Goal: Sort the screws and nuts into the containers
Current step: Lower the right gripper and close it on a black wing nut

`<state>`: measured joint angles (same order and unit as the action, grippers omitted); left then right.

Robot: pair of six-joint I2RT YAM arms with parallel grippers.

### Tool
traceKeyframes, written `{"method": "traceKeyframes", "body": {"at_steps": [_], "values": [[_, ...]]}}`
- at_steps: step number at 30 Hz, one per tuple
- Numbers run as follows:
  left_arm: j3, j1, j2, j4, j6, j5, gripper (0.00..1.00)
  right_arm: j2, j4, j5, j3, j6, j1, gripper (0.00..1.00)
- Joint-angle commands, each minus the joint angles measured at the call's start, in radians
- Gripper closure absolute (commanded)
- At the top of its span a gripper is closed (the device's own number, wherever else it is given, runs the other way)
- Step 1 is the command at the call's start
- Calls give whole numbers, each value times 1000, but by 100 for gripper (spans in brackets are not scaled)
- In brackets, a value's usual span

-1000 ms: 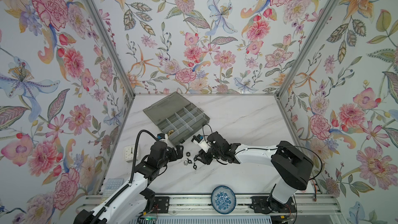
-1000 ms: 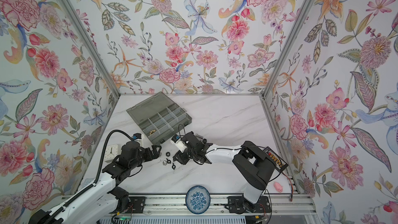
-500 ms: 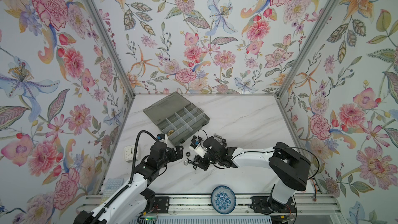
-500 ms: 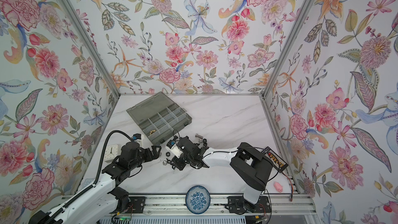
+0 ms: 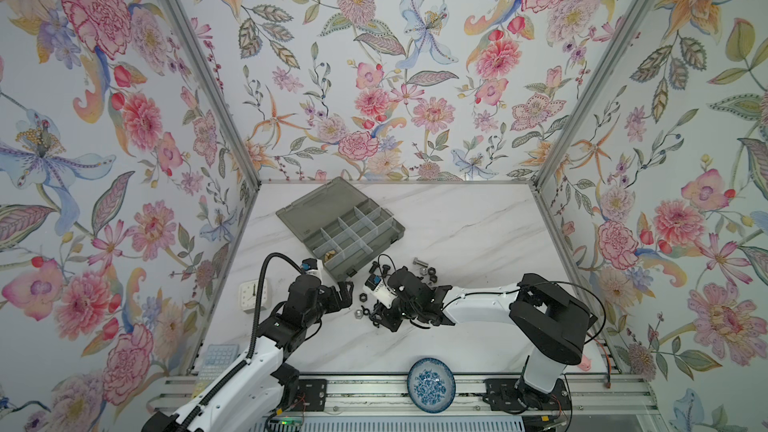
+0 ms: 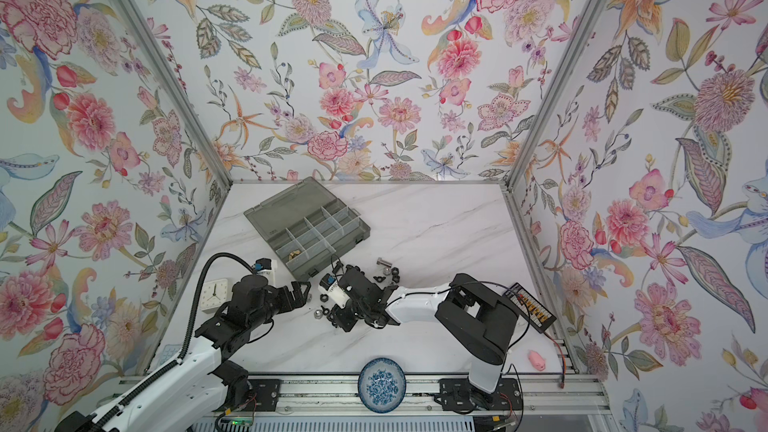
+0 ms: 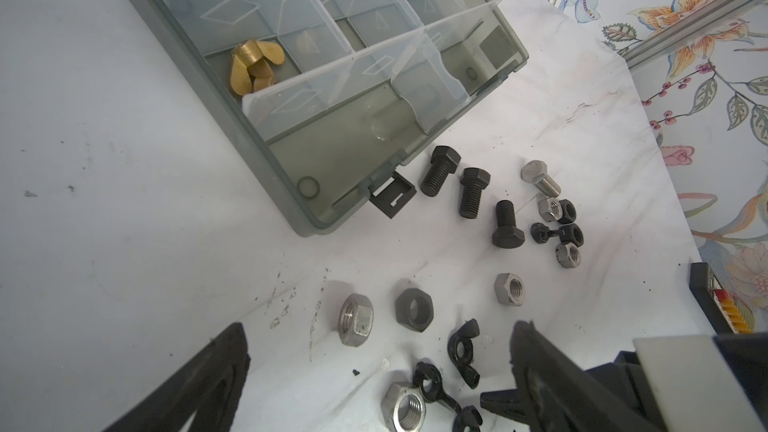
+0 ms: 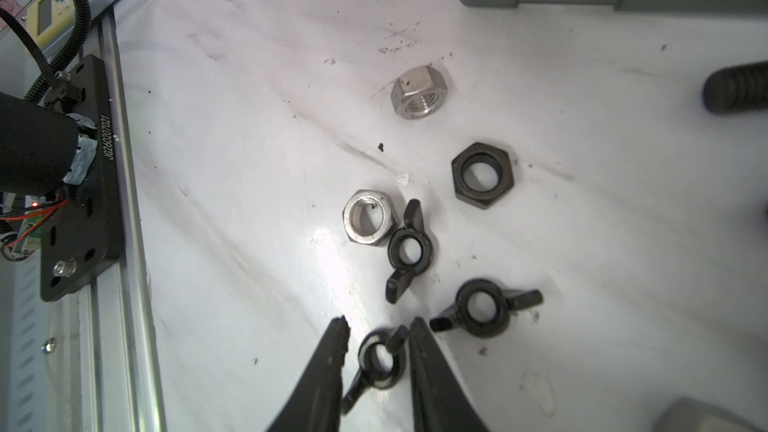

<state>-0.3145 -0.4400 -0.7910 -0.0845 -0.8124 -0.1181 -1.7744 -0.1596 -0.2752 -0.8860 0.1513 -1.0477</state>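
Close to the near edge of the surface [image 5: 478, 222], about its middle, the right hand [image 8: 379, 322] is down among the loose parts. Its fingers stand narrowly apart on either side of a black wing nut [image 8: 380, 363] that lies on the surface. One finger touches a wing, but whether the nut is truly clamped cannot be told. Two more black wing nuts [image 8: 484, 307] lie just beside it, then two silver hex nuts [image 8: 368, 216] and a black hex nut [image 8: 482, 175]. The left hand [image 7: 380, 326] hovers over the same patch, fingers spread wide, holding nothing.

Farther in, three black bolts [image 7: 471, 193], a silver bolt [image 7: 540, 178] and a cluster of small nuts [image 7: 571, 234] lie loose, just off the near wall of the organizer box [image 7: 332, 168]. The box sits toward the far left corner, lid open. Only one compartment is filled, with brass wing nuts [image 7: 253, 66] against a side wall. The other compartments in view look empty.

The sorting seems barely begun. One kind is put away, while every screw, the hex nuts and the black wing nuts are yet to be moved.
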Motion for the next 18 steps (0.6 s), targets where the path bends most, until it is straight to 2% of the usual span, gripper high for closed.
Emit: {"method": "traceKeyframes", "body": {"at_steps": [1, 18], "values": [[17, -11, 9, -8, -5, 21, 1, -19, 12, 12, -28, 4, -6, 70], [12, -11, 8, -9, 2, 20, 1, -68, -29, 41, -48, 28, -6, 70]]}}
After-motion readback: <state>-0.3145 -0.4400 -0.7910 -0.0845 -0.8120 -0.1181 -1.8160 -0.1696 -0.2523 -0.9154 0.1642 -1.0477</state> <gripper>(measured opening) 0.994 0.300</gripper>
